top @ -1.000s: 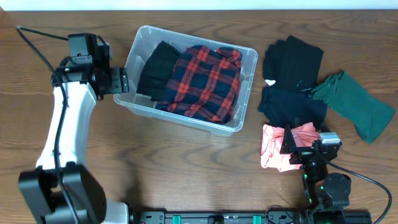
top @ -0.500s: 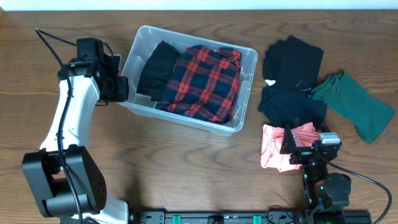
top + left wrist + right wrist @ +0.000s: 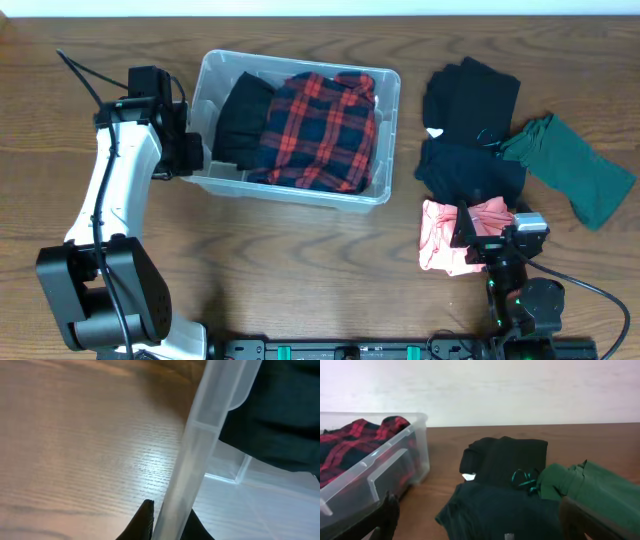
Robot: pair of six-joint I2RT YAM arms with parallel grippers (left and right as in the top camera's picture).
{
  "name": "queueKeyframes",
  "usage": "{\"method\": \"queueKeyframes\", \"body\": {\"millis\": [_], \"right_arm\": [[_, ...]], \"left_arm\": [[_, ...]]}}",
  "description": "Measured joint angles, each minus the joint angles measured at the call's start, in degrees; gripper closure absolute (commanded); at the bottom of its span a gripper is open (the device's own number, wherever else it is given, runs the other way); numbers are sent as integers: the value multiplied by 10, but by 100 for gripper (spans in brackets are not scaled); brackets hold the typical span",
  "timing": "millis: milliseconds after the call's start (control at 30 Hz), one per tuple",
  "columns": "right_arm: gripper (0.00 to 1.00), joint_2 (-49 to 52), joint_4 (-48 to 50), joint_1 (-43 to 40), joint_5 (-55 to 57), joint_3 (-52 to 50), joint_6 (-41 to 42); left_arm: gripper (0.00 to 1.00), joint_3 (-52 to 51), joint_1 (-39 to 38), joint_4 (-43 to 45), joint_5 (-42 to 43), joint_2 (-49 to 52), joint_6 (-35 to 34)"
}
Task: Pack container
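Observation:
The container (image 3: pixel 300 192) is a clear tub at the table's centre left, holding a folded black garment (image 3: pixel 240 120) and a red plaid shirt (image 3: pixel 320 130). My left gripper (image 3: pixel 192 150) is at the tub's left end, shut on its wall. In the left wrist view the frosted rim of the container (image 3: pixel 200 450) runs between the two black fingers of the left gripper (image 3: pixel 169 521). My right gripper (image 3: pixel 490 234) sits low at the front right, open, over loose clothes. Its wrist view shows the right gripper (image 3: pixel 485 520) empty, facing a navy garment (image 3: pixel 510 505).
Loose clothes lie to the right of the tub: a black garment (image 3: pixel 470 95), a navy one (image 3: pixel 470 170), a green one (image 3: pixel 575 170) and a pink one (image 3: pixel 445 235) beside the right gripper. Bare wood runs along the front and far left.
The left gripper has shut on the tub's left wall. The tub has swung closer to square with the table's edge and shifted slightly left. The right arm has stayed still.

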Motion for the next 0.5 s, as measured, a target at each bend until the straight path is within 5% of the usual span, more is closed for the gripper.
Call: {"method": "queueKeyframes", "body": {"millis": [200,300,333,367,500], "right_arm": [[1,0,0,0,0,0,0],[1,0,0,0,0,0,0],[1,0,0,0,0,0,0],[1,0,0,0,0,0,0],[1,0,0,0,0,0,0]], "left_arm": [[87,0,4,-11,-12,0,-37],[38,0,5,-12,-16,0,-53],[10,0,6,-11,-20,0,-61],[2,0,9,-9,-25,0,-66],[2,5,16,-15,-30,-3,-79]]}}
